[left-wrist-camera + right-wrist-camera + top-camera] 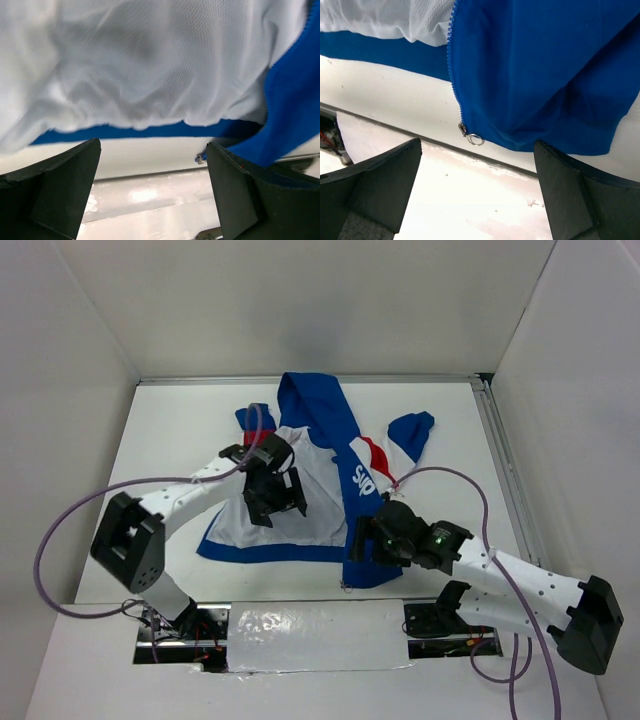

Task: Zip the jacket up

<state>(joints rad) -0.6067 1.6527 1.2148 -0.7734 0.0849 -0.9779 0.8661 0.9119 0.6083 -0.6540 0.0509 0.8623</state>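
The jacket (325, 490) is laid open on the white surface (170, 440), with its white lining turned up on the left half and the blue front panel, red and white at the chest, folded over on the right. The left pincer (152, 147) is held spread over the lining near the blue hem, with nothing between its fingers. The right pincer (477, 145) is likewise spread and empty at the lower corner of the blue panel, where the zipper pull (472, 138) is seen at the bottom end of the zipper teeth.
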